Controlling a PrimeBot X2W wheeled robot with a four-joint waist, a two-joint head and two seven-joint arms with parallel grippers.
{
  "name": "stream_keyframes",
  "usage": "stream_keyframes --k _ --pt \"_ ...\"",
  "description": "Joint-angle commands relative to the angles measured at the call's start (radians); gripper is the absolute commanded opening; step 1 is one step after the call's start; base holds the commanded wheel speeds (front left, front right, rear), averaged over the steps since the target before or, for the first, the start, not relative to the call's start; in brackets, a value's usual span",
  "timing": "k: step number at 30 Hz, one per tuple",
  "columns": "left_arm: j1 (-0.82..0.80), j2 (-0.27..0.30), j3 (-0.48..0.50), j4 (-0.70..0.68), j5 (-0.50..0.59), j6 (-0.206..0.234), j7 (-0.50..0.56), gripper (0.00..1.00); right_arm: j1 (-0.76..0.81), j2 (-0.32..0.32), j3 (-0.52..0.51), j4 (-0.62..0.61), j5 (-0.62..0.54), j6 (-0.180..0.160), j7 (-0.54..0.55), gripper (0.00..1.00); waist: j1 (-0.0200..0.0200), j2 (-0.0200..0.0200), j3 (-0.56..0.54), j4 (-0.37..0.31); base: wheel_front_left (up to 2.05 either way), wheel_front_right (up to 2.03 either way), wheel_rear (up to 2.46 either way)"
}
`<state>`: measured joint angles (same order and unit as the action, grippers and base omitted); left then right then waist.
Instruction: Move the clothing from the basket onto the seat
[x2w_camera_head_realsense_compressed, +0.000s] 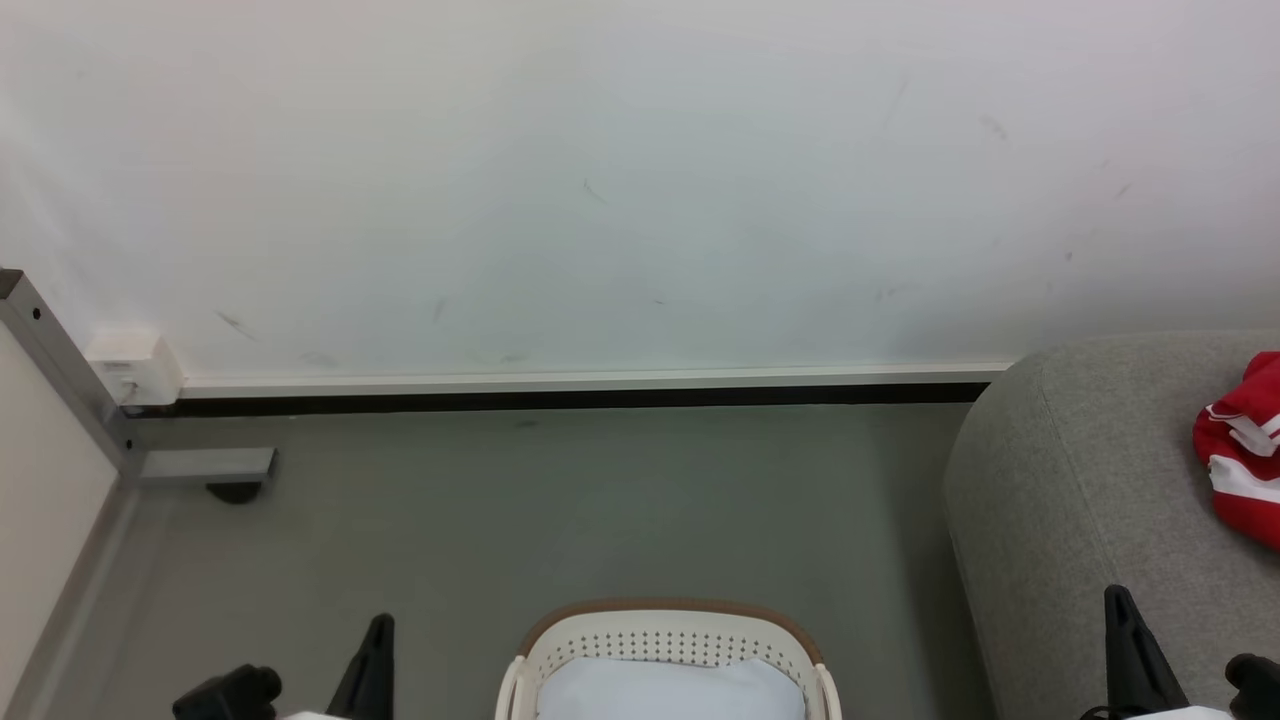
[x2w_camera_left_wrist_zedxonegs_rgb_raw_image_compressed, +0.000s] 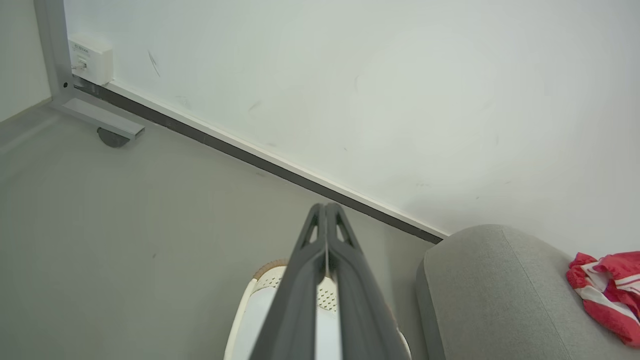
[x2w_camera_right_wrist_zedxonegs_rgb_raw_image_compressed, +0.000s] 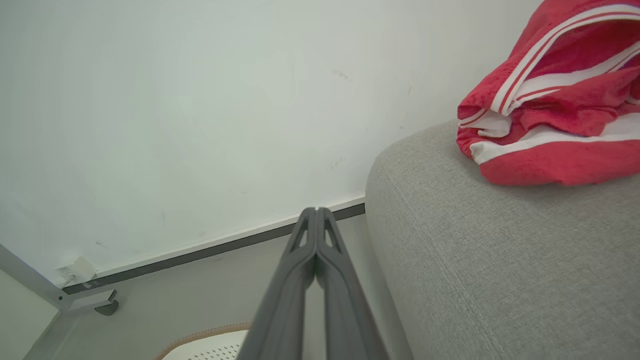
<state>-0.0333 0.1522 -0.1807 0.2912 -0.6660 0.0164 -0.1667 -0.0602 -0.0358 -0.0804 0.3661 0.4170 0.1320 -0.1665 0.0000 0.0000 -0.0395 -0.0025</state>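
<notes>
The left gripper (x2w_camera_left_wrist_zedxonegs_rgb_raw_image_compressed: 325, 206) and right gripper (x2w_camera_right_wrist_zedxonegs_rgb_raw_image_compressed: 316, 210) each have their fingers pressed together on nothing. Between them stands the basket (x2w_camera_head_realsense_compressed: 665, 608), pale lining showing. Beyond the right gripper, apart from it, the red clothing (x2w_camera_head_realsense_compressed: 1245, 450) lies on the seat (x2w_camera_head_realsense_compressed: 1060, 480). The print on the wall box (x2w_camera_head_realsense_compressed: 135, 365) is too small to read.

The clothing (x2w_camera_right_wrist_zedxonegs_rgb_raw_image_compressed: 550, 100) on the seat (x2w_camera_head_realsense_compressed: 1080, 480) is bright red with white stripes and panels; the seat is plain light grey weave. Beside the seat, the basket (x2w_camera_head_realsense_compressed: 668, 640) is cream-white, dotted with small holes (brown rim, pale bluish lining). The floor (x2w_camera_head_realsense_compressed: 550, 520) beside the seat is dull grey.
</notes>
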Motion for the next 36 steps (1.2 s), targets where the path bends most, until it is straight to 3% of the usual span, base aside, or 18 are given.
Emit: stream_keyframes --k 1,36 --pt "-0.027 0.002 0.014 -0.016 -0.034 -0.007 0.006 0.00 -0.024 -0.009 -0.003 -0.020 0.037 0.000 0.006 0.00 0.0000 0.0000 0.000 0.000 0.00 0.00 0.00" --pt "-0.053 -0.044 0.142 -0.032 -0.444 -0.071 0.130 0.00 -0.039 -0.014 -0.017 -0.069 0.558 -0.001 0.130 0.00 0.0000 0.0000 0.015 0.001 0.00 0.00 0.00"
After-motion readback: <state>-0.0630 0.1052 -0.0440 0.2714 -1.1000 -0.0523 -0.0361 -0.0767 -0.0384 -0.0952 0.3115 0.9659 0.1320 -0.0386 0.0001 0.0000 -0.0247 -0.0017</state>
